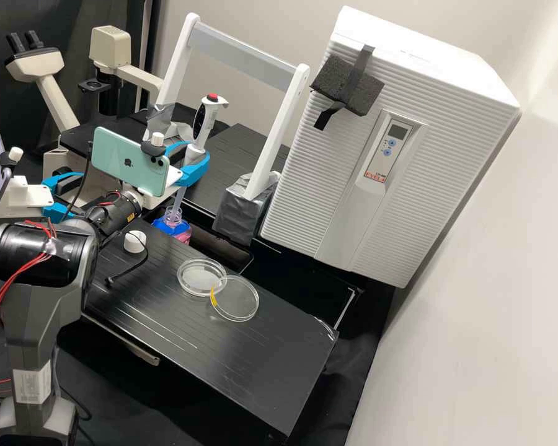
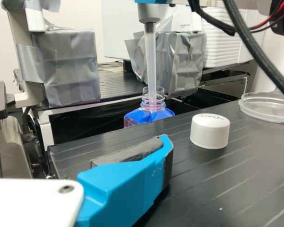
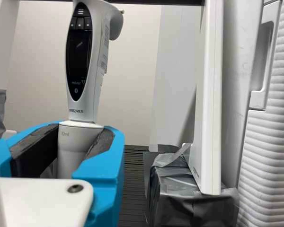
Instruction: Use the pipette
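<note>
A white electronic pipette (image 1: 203, 119) with a red top button stands upright, my right gripper (image 1: 191, 166) shut around its lower body (image 3: 75, 142). Its long clear tip (image 2: 150, 71) reaches down into the neck of an open bottle of pink liquid (image 1: 175, 224) (image 2: 148, 113) at the black tray's back edge. The bottle's white cap (image 1: 134, 240) (image 2: 209, 131) lies on the tray beside it. My left gripper (image 1: 68, 195) sits low at the tray's left end, open with nothing between its fingers; one blue finger (image 2: 128, 184) points toward the bottle.
Two clear petri dish halves (image 1: 201, 276) (image 1: 235, 298) lie overlapping mid-tray. A large white ribbed appliance (image 1: 403, 155) stands on the right. A white frame with a grey-taped foot (image 1: 242, 207) rises behind the bottle. A microscope (image 1: 43, 80) is at back left.
</note>
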Motion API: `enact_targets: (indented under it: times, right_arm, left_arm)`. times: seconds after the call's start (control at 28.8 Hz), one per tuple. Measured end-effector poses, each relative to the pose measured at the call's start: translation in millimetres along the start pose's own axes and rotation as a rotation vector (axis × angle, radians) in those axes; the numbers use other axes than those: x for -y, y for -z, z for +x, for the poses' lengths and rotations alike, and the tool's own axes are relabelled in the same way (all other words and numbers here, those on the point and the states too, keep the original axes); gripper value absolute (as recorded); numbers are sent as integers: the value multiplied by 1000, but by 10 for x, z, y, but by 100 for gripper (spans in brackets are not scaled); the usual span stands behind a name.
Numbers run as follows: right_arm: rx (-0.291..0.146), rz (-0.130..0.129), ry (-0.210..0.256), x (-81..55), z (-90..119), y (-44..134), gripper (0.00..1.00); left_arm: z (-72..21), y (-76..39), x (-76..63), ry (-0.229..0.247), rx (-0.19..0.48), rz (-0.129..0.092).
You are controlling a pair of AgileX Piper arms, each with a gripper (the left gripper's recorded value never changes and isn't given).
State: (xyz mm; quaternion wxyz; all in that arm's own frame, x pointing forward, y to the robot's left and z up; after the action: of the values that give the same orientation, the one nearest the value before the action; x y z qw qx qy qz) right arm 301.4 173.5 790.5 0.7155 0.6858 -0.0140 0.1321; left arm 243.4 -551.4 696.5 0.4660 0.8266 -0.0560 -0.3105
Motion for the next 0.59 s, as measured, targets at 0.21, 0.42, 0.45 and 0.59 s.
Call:
enact_targets:
  times: [0.21,0.42,0.45,0.59]
  right_arm:
    - [-7,-2,0,-5,-1,9,0]
    - [-32,21,-34,-157,-31,90,0]
    - [-36,25,-40,-182,-37,103,0]
    - [-59,48,-79,-320,-48,185,0]
  left_arm:
    - [0,0,0,0,0,0]
    - [0,0,0,0,0,0]
    - [0,0,0,0,0,-2]
    - [2,-35,9,3,11,-3]
